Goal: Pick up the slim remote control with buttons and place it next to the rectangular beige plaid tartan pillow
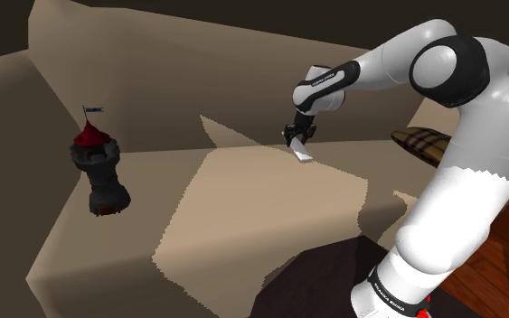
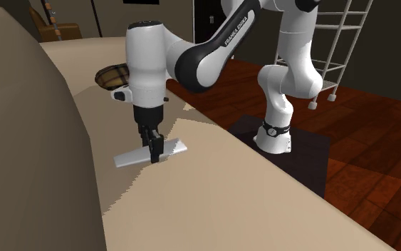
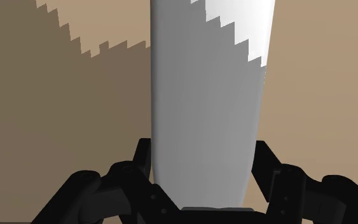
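The remote (image 2: pixel 151 152) is a plain pale grey slab with no visible buttons. My black gripper (image 2: pixel 153 147) is shut on its middle and holds it just above the beige couch seat (image 2: pixel 213 185). In the shoulder view the remote (image 1: pixel 298 151) hangs tilted under the gripper (image 1: pixel 296 135). In the wrist view the remote (image 3: pixel 206 108) runs away from the hand, clasped between the two fingers (image 3: pixel 142 159). The plaid pillow (image 1: pixel 424 144) lies on the seat at the shoulder view's right, partly behind my arm; in the second exterior view the pillow (image 2: pixel 112 75) sits behind the gripper.
A dark castle-tower figure with a red top (image 1: pixel 98 167) stands on the seat at the shoulder view's left. The couch backrest (image 2: pixel 28 142) rises along the second exterior view's left. The stand's dark base (image 2: pixel 284 153) sits on wooden floor, with a white ladder-like rack (image 2: pixel 337 43) behind.
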Controlling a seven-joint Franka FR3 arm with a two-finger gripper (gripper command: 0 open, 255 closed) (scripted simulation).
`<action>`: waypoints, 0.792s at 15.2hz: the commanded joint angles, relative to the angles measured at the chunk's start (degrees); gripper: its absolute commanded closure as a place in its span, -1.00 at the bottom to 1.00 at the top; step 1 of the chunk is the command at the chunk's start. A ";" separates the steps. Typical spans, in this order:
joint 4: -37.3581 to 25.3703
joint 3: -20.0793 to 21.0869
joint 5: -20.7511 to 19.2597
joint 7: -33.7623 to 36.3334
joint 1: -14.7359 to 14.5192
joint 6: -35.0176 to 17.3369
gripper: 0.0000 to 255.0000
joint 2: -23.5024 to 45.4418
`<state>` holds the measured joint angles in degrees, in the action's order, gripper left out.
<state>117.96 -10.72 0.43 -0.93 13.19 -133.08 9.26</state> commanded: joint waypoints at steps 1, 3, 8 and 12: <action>-0.64 -0.03 -0.20 0.14 -0.06 1.42 1.00 -0.78; -1.35 -0.06 -0.37 0.23 -0.10 2.84 1.00 -1.51; -3.32 -0.11 -0.75 0.43 -0.18 6.43 1.00 -3.15; -5.13 -0.12 -0.98 0.54 -0.22 9.33 1.00 -4.26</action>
<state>113.21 -10.87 -0.47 -0.52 13.02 -124.47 5.34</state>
